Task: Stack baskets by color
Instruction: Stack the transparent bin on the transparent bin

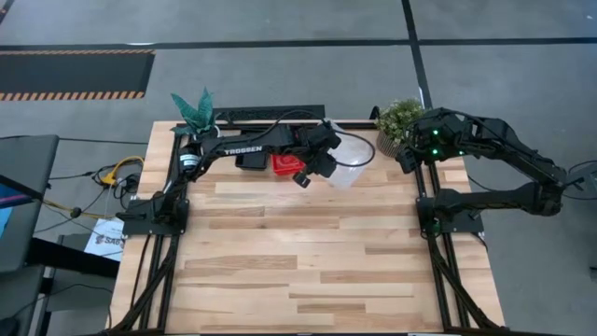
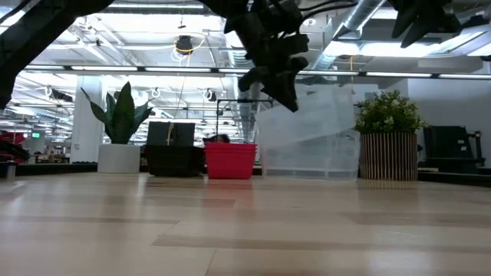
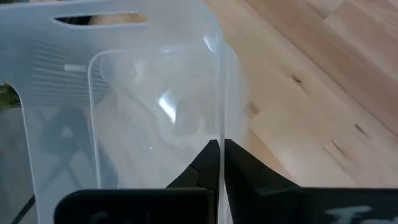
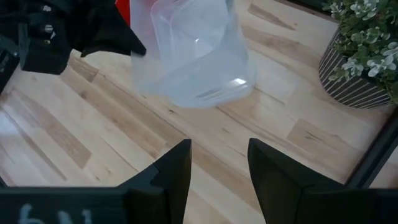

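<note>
You get bright, even light from the ceiling strip lights (image 2: 192, 70) seen in the low view, so the wooden table (image 1: 308, 261) shows only faint, soft shadows under the arms. In the left wrist view the clear basket (image 3: 124, 106) catches small white glints and looks hazy up close, while the wood grain beside it stays sharp. The low view silhouettes the arm against the lit ceiling, and the nearest tabletop is soft

Red basket (image 1: 284, 163): partly hidden beneath the left arm (image 1: 252, 145). Black basket (image 1: 250, 161): mostly covered by the same arm. Clear basket (image 3: 124, 118): cut off by the left wrist view's edges.
</note>
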You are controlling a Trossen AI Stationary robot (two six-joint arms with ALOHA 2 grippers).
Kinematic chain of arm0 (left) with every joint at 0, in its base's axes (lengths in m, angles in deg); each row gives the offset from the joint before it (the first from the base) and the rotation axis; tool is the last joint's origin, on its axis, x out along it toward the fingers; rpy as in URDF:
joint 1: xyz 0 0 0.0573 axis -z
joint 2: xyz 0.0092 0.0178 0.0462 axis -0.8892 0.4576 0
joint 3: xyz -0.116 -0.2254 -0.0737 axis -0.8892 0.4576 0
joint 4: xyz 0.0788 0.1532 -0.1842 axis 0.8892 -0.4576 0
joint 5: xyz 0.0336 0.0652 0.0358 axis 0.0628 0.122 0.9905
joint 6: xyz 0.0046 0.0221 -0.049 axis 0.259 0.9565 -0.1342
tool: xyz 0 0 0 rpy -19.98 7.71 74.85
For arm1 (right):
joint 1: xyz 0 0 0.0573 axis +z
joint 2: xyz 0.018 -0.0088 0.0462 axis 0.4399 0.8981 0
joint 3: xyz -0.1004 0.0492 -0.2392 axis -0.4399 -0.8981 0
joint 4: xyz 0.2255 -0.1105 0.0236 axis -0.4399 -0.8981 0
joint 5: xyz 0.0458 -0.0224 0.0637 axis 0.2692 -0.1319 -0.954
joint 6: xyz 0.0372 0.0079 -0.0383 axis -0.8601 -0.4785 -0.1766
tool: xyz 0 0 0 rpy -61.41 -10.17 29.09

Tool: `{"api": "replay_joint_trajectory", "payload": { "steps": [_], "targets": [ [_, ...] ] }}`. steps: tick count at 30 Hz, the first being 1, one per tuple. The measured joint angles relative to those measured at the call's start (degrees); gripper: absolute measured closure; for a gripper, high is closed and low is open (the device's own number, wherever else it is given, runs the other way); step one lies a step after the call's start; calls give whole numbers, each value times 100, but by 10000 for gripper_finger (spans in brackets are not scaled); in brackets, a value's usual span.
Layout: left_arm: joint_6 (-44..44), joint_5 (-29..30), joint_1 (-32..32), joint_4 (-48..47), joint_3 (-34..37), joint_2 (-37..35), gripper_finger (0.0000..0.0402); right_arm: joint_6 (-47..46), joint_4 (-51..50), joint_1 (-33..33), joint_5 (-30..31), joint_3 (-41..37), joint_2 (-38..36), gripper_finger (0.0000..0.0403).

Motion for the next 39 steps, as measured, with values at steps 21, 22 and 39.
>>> {"api": "replay_joint_trajectory", "payload": {
  "steps": [21,22,39],
  "targets": [
    [-1,-66,-9,-226,-4,20,376,50,0,0,2,-1,0,223],
    [-25,-38,-9,-226,-4,20,368,51,1,0,1,-1,0,223],
    [-2603,726,105,-1203,-1915,-175,231,461,87,1,7,-1,538,223]
  ]
}}
